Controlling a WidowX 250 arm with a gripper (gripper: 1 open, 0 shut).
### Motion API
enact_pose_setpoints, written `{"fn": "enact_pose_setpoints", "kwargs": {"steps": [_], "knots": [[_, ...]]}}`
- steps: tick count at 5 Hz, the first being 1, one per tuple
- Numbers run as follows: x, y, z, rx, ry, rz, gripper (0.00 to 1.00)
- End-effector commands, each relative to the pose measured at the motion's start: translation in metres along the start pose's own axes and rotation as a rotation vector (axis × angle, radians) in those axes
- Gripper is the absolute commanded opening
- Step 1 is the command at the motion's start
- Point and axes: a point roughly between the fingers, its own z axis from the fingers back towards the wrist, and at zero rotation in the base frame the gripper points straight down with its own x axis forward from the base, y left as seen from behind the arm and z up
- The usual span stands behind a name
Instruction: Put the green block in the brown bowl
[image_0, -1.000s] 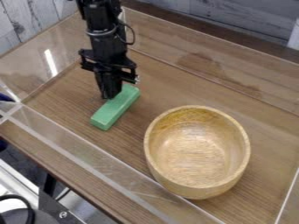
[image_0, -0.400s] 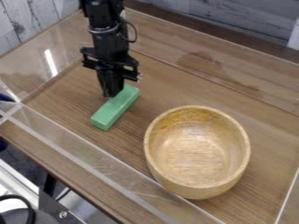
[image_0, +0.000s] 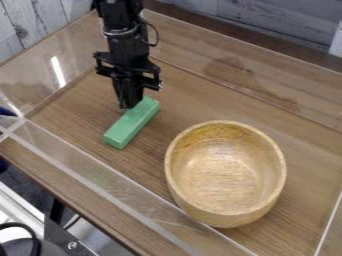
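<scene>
Claw (image_0: 127, 102) fingertips are noted drawn together, narrow, with no block seen between them; they point down at the far end of the green block (image_0: 131, 124), and whether they touch it we cannot tell. From near to far, we record the following. The block lies flat on the wooden table (image_0: 80, 150), its long axis running from its near end, at the lower left of the view, up and right to the far end beside the claw. Most of its length therefore extends toward the camera from the fingertips. To the right of the block, apart from it, stands the brown bowl (image_0: 225, 173). We judge the grip to be the step in hand: the fingers need to part, shift nearer along the block toward its middle, and close across its narrow width.
</scene>
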Motion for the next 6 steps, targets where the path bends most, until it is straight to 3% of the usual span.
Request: {"fn": "enact_pose_setpoints", "kwargs": {"steps": [1,6], "knots": [[0.0104,0.0009,0.0122,0.017,-0.043,-0.01,0.0],[0.0115,0.0011,0.0079,0.011,-0.029,-0.008,0.0]]}}
